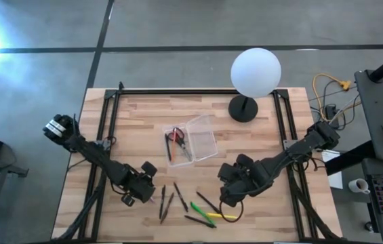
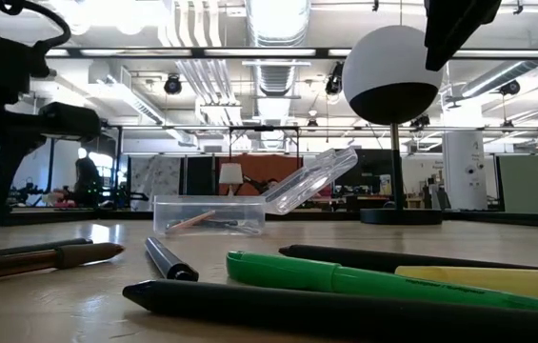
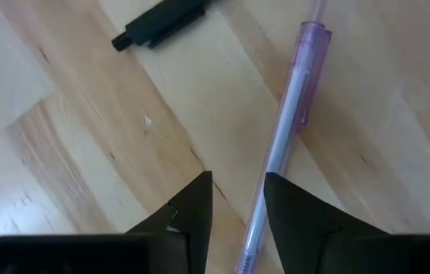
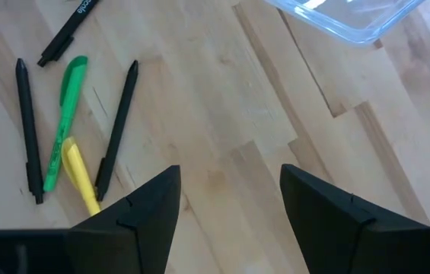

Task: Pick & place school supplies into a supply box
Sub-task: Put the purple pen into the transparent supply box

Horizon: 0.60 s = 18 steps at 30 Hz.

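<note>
Supply box [image 1: 192,139], clear, lid hinged open, sits mid-table on the pale wooden table [image 1: 266,224]; red-handled scissors [image 1: 175,136] lie inside. Behind it stands a white globe lamp [image 1: 254,73]; an open hall with ceiling ducts lies beyond. Loose pens lie near the front edge: green pen [image 4: 65,114], yellow pen [image 4: 81,176], dark pens [image 1: 169,201]. Left gripper [image 3: 237,205], fingers narrowly parted, hovers low beside a lilac pen [image 3: 289,137]. Right gripper [image 4: 228,199], fingers wide apart, hangs over bare wood between box and pens.
</note>
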Tool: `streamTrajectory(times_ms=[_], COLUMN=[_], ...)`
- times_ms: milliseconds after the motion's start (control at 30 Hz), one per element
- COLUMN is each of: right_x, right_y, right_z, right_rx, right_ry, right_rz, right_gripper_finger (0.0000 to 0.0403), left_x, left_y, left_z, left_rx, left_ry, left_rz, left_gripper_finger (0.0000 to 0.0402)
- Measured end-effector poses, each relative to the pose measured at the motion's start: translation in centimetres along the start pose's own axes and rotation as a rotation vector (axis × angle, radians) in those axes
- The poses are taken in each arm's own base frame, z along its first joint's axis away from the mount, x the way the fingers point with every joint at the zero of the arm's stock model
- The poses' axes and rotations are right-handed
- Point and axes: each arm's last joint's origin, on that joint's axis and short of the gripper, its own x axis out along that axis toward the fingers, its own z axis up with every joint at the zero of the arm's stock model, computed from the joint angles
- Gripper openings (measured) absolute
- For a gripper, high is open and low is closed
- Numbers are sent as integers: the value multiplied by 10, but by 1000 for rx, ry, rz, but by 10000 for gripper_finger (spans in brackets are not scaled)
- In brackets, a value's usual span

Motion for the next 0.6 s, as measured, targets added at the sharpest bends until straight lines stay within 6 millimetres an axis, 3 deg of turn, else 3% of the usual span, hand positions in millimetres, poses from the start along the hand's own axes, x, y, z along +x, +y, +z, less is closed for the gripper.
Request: streamTrajectory(times_ms=[167,300,600], right_x=[0,0,0], right_y=[0,0,-1], right_z=[0,0,1], right_rx=[1,1,5], right_ry=[0,-4,-30], right_rz=[-1,-2,-18], right_gripper_finger=[217,217,217], left_x=[-20,-23,0], left_y=[2,0,-2], left_z=[10,10,-1], left_rx=[-85,-44,-38], left_ry=[-98,-106,-108], left_rz=[-8,-57,-84], left_gripper_finger=[106,106,106])
